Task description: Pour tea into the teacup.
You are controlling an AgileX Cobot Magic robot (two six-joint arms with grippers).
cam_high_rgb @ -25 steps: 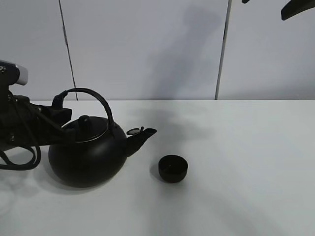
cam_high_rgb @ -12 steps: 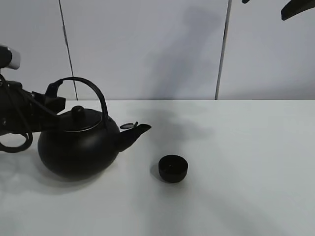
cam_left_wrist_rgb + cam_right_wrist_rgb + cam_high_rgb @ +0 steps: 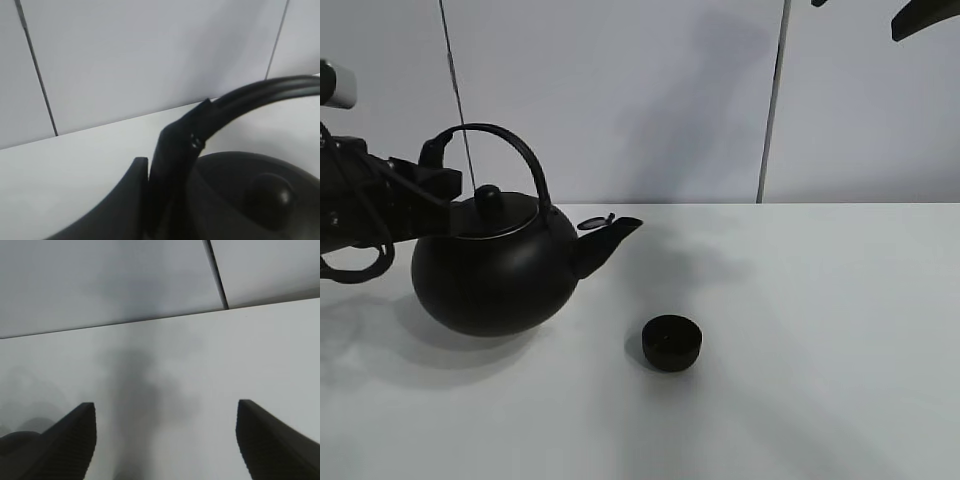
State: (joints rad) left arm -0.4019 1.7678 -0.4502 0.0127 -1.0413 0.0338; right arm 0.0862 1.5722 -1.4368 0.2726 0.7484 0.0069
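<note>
A big round black kettle (image 3: pixel 495 275) with an arched handle (image 3: pixel 510 150) hangs a little above the white table at the left, its spout (image 3: pixel 610 240) pointing right. My left gripper (image 3: pixel 432 165) is shut on the left end of the handle. In the left wrist view the gripper (image 3: pixel 172 155) clamps the handle (image 3: pixel 255 95) to the left of the lid knob (image 3: pixel 267 195). The small black teacup (image 3: pixel 671 343) stands on the table, right of and below the spout, apart from the kettle. My right gripper (image 3: pixel 165 440) is open and empty, high above the table.
The white table (image 3: pixel 820 330) meets a pale panelled wall (image 3: pixel 620 100) behind it. A dark part of the right arm (image 3: pixel 925 18) shows at the top right corner. The kettle's shadow lies on the table under it.
The kettle has risen off the table. It first went left, then came back slightly right and up. The teacup and the right arm have not moved.
</note>
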